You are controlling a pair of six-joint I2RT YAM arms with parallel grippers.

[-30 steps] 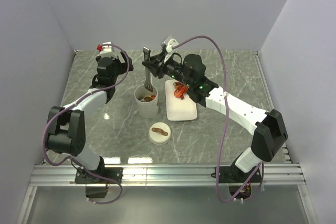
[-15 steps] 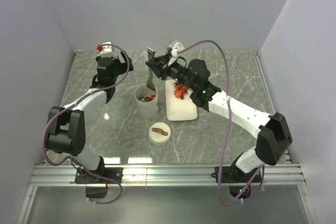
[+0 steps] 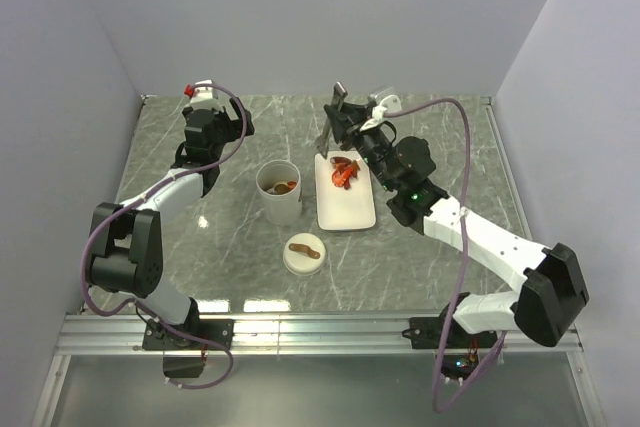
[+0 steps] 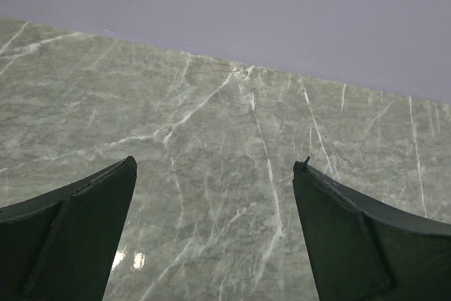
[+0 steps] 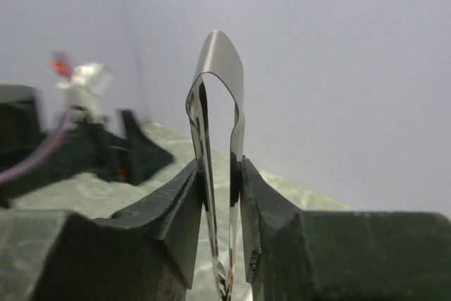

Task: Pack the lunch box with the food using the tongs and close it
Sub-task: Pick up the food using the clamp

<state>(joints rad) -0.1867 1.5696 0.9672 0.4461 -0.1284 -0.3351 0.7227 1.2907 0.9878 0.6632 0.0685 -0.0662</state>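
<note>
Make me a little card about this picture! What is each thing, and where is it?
lunch box: upright, open, some food inside
lid: off, lying on the table on the near side of the lunch box
plate: beside the lunch box, red-orange pieces at its far end
tongs: pinched in the right gripper, near the plate's far end
left gripper: open, holding nothing, over bare table

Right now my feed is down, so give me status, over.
Left gripper open, empty. Right gripper shut on tongs, near far end of plate. Lunch box open, lid on table, food left there. Nothing in the way.
</note>
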